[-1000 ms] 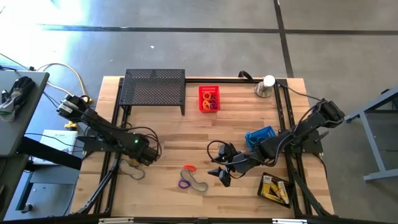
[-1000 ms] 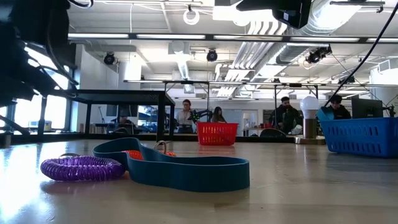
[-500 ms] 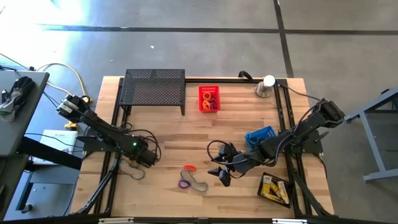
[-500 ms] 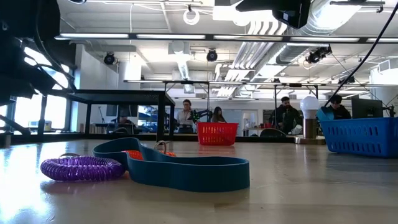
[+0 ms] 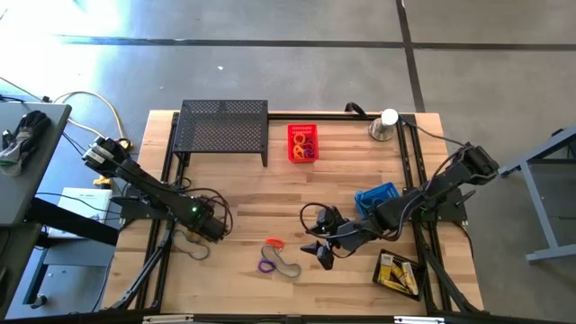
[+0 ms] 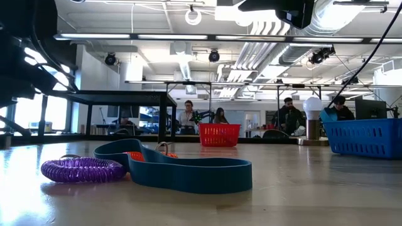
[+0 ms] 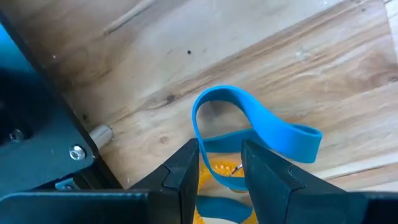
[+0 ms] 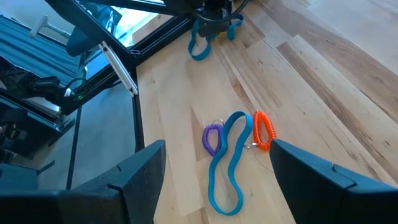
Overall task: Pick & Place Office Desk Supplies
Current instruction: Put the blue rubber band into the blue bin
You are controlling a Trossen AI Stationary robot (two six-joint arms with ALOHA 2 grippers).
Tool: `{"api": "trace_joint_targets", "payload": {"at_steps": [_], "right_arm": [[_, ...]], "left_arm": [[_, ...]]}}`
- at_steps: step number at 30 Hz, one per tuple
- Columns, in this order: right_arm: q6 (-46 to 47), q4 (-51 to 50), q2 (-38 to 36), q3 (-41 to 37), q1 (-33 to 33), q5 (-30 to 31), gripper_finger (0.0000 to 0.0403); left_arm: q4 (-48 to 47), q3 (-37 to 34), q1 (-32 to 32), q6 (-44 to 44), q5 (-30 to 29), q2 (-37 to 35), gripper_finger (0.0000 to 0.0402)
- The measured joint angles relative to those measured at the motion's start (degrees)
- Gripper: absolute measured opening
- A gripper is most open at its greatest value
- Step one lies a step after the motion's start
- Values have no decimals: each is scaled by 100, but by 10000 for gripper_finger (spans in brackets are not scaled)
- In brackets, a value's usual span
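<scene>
Left hand (image 7: 221, 165) low at the desk's (image 5: 360, 180) left edge, fingers narrow around a blue band (image 7: 249, 118) over a yellow coil (image 7: 221, 168); lift next, I'd say. Right hand (image 5: 321, 254) waits wide beside the purple coil (image 5: 267, 265).

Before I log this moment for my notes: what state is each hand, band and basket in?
left hand: down at a blue band
right hand: open, empty, hovering
second blue band: lying flat, untouched
purple coil: lying beside it
red basket: upright, holding loops
</scene>
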Motion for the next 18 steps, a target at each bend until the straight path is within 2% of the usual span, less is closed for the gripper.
{"api": "trace_joint_targets", "payload": {"at_steps": [8,12,18], "right_arm": [[0,0,0,0,0,2,275],[0,0,0,1,0,2,275],[2,0,0,0,4,2,275]], "left_arm": [[3,0,-2,-130,314,0,111],[3,0,-2,422,44,0,111],[2,0,34,266,-175,0,93]]}}
